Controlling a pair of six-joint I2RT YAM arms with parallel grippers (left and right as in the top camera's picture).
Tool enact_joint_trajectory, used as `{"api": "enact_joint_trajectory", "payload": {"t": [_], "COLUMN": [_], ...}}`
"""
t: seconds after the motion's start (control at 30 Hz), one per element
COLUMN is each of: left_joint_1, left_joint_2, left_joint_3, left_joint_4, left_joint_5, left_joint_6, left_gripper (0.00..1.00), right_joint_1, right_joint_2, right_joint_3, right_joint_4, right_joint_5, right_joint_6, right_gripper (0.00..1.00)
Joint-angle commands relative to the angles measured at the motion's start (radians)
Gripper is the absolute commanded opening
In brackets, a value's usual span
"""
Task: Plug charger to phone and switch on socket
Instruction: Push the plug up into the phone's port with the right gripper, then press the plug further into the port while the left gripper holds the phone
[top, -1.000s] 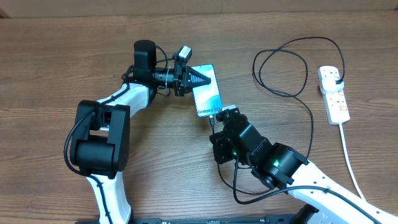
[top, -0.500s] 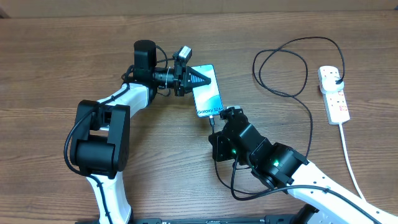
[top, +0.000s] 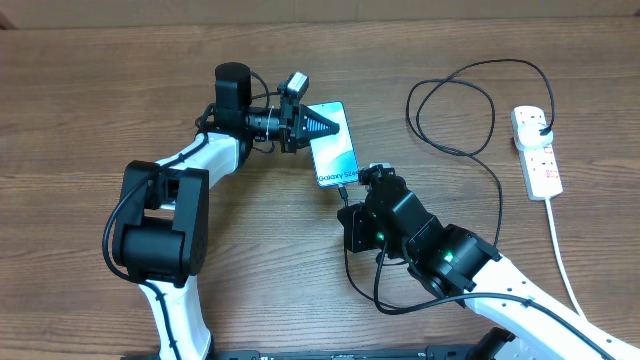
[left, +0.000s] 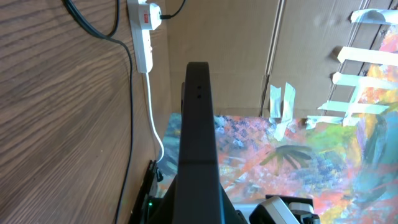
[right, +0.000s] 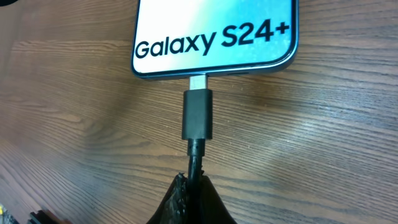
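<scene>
The phone (top: 335, 145) is held up above the wooden table, its cyan screen reading "Galaxy S24+" in the right wrist view (right: 214, 28). My left gripper (top: 326, 127) is shut on the phone, and its tip lies over the phone's far end. My right gripper (right: 195, 190) is shut on the charger cable just behind its plug tip (right: 197, 115). The tip's silver end sits in the port on the phone's near edge. The cable (top: 450, 110) loops to the right, and its black plug (top: 541, 122) sits in the white socket (top: 538, 155).
The socket's thick white cord (top: 560, 250) runs toward the front right edge. Slack black cable curls beside my right arm (top: 380, 290). The left wrist view shows the socket (left: 142, 31), the table's edge and a cardboard wall beyond.
My right arm has shifted slightly to the right and toward the phone with the cable. The phone and my left arm have not moved.
</scene>
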Motion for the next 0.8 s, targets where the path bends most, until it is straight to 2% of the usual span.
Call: {"api": "enact_joint_trajectory", "payload": {"t": [0.0, 0.13, 0.77], "left_joint_1": [-0.010, -0.009, -0.003], "left_joint_2": [0.001, 0.001, 0.001], "left_joint_3": [0.011, 0.011, 0.011], "left_joint_4": [0.000, 0.001, 0.001], "left_joint_5": [0.098, 0.098, 0.063], "left_joint_6": [-0.019, -0.054, -0.053], "left_gripper": [0.04, 0.04, 0.04], "right_joint_1": [-0.021, -0.021, -0.005], "right_joint_2": [0.001, 0.008, 0.008], "right_joint_3": [0.023, 0.021, 0.022], "right_joint_4": [0.002, -0.027, 0.007], "right_joint_5": [0.034, 0.035, 0.035], "right_joint_6": [-0.011, -0.012, -0.035], "right_gripper": [0.04, 0.04, 0.04]}}
